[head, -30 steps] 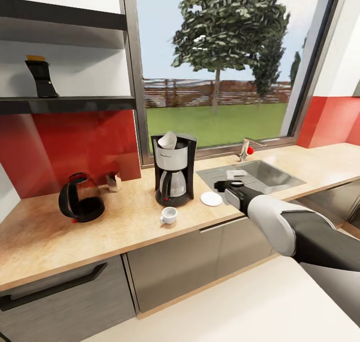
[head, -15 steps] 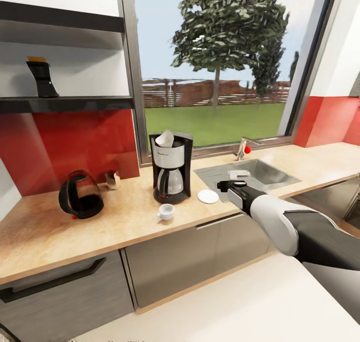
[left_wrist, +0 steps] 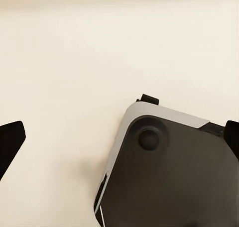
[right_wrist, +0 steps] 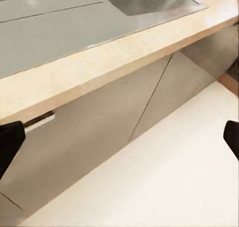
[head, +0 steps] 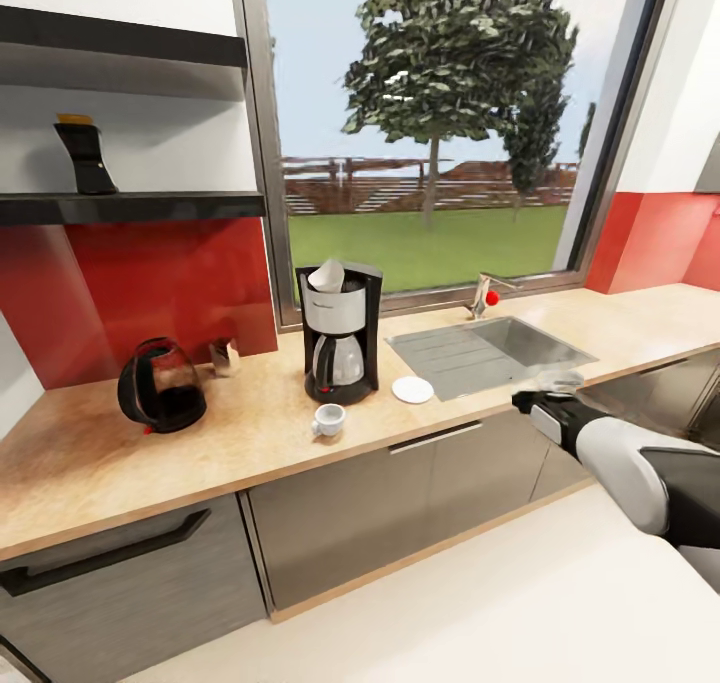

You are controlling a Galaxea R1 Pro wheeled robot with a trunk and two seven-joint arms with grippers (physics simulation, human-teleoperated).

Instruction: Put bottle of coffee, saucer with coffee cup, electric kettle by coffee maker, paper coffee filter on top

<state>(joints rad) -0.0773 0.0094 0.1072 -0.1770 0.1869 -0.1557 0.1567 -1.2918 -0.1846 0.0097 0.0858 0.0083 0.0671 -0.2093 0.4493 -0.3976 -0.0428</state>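
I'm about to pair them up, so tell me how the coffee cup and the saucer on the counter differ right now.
The coffee cup is a small upright vessel with a handle; the saucer is a flat round disc. The coffee cup stands in front of the coffee maker, nearer the counter edge, while the saucer lies at the coffee maker's sink side. They stand apart, the coffee cup not on the saucer. Both are white.

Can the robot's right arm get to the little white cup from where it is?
Probably not yet. The right end effector hangs off the counter's front edge by the sink, well apart from the coffee cup. Nothing blocks the way.
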